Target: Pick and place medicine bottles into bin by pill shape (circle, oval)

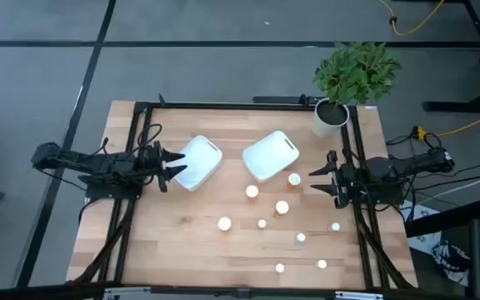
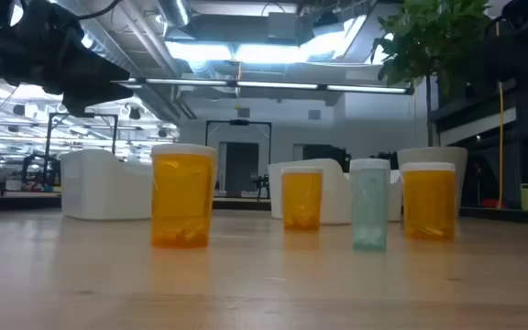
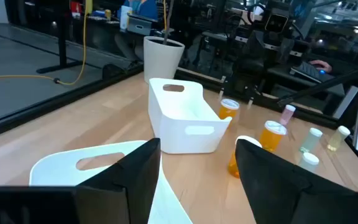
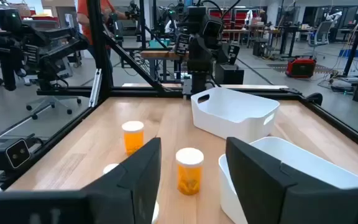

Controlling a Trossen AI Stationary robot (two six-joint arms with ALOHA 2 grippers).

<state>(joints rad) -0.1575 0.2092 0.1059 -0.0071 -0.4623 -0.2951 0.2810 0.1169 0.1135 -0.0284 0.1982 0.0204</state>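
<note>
Several small medicine bottles stand upright on the wooden table, among them orange ones (image 1: 252, 192) (image 1: 294, 179) (image 2: 182, 197) and a pale green one (image 2: 369, 203). Two white bins lie at the table's middle: the left bin (image 1: 197, 162) and the right bin (image 1: 271, 155). My left gripper (image 1: 172, 167) (image 3: 197, 146) is open at the left bin's left rim (image 3: 86, 162), with nothing between its fingers. My right gripper (image 1: 317, 177) (image 4: 191, 143) is open at the table's right side, beside the right bin (image 4: 291, 168). An orange bottle (image 4: 189, 170) stands a little ahead of its fingers.
A white plant pot (image 1: 330, 117) with a green plant stands at the far right corner. A black frame (image 1: 223, 105) runs along the table's far edge and sides. Bare wood lies at the near left (image 1: 157, 242).
</note>
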